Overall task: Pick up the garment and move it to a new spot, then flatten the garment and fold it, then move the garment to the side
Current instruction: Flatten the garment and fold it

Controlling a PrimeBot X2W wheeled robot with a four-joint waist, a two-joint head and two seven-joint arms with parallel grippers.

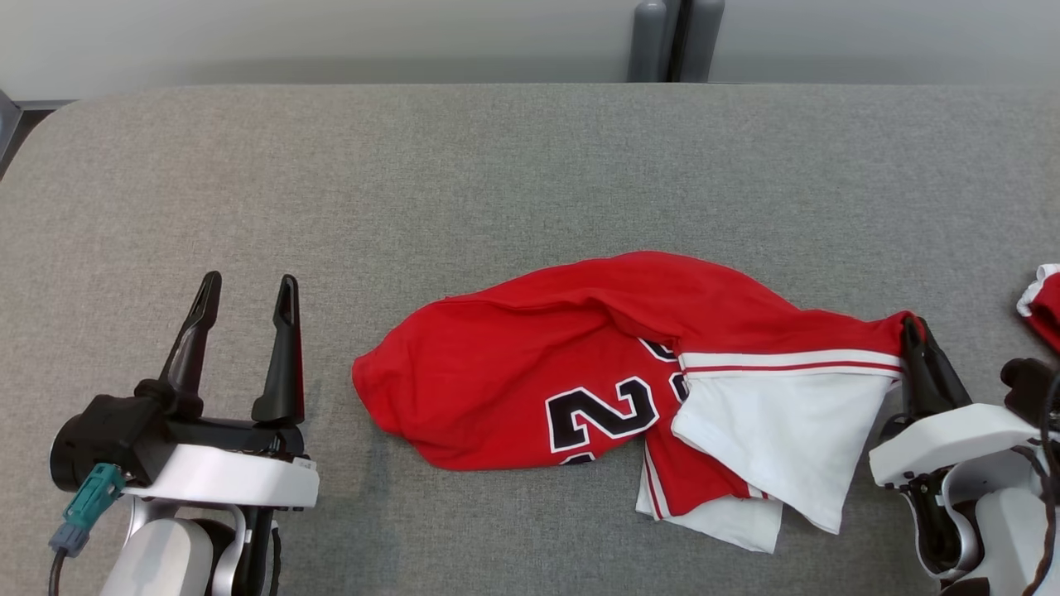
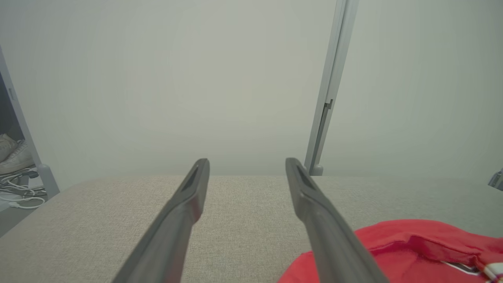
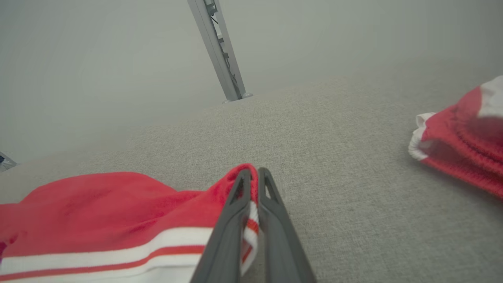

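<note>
- Red jersey (image 1: 530, 372) lies crumpled on the grey cloth-covered desk (image 1: 497, 165), between the two pincers and much nearer the right one.
- Right pincer (image 1: 915, 331) is pinched onto the jersey: its two dark fingers stand almost together, with the end of the striped hem (image 1: 787, 362) caught between them.
- In the right wrist view a fold of red and white cloth shows in the narrow gap between those fingers, right up to the tips.
- From that grip the hem, white with a thin red line, runs away towards the left pincer, and the red body of the jersey bunches up beyond it.
- Just below the hem, on the near side of the right pincer's tips, the white inner side (image 1: 778, 439) of the jersey is turned outward and hangs in a loose flap on the desk.
- Black number (image 1: 600, 414) with a white outline faces up, partly hidden under that flap.
- Left pincer (image 1: 248, 290) is spread wide and holds nothing; its fingers point away from the robot over bare desk.
- Jersey's rounded red edge lies to the right of the left pincer, apart from it and not touching.
- Second red and white cloth (image 1: 1045, 298) lies on the desk to the right of the right pincer, apart from its fingers.
- Grey post (image 1: 671, 41) stands beyond the far edge of the desk, ahead of both pincers.
</note>
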